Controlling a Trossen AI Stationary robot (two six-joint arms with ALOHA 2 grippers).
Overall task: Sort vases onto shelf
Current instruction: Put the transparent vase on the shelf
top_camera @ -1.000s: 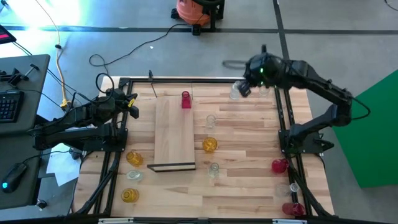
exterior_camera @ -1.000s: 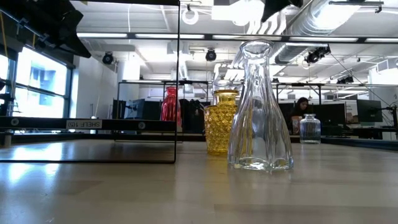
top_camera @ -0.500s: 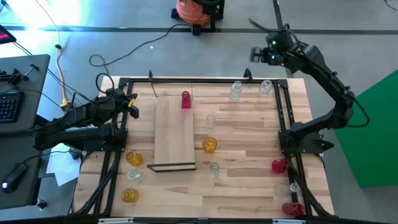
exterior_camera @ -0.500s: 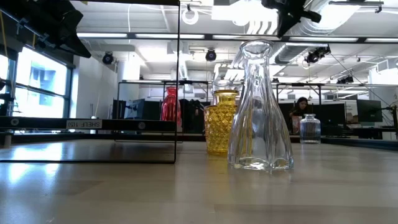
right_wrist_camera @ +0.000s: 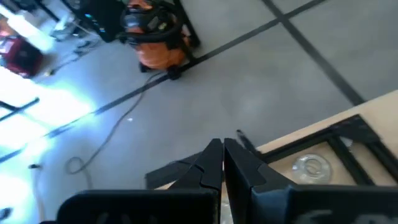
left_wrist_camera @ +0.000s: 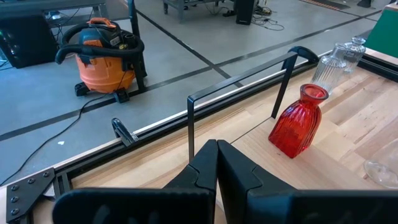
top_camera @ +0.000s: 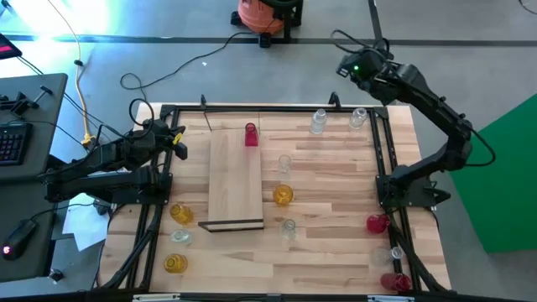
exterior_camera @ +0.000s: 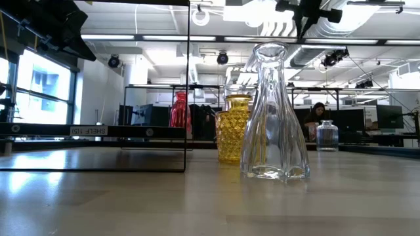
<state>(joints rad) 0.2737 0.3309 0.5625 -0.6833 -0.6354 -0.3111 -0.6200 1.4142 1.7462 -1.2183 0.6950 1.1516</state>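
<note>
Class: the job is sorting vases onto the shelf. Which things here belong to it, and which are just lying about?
Belong to the job:
- red vase
- amber vase
- clear vase
- shelf

Just lying about:
- orange shop vacuum
- keyboard
- yellow cable

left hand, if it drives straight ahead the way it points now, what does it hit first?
Probably the red vase standing at the shelf's far end. The left hand is shut, aimed across the table's far edge; the vase sits slightly off the centre line, so it might pass beside it. Depth is unclear.
</note>
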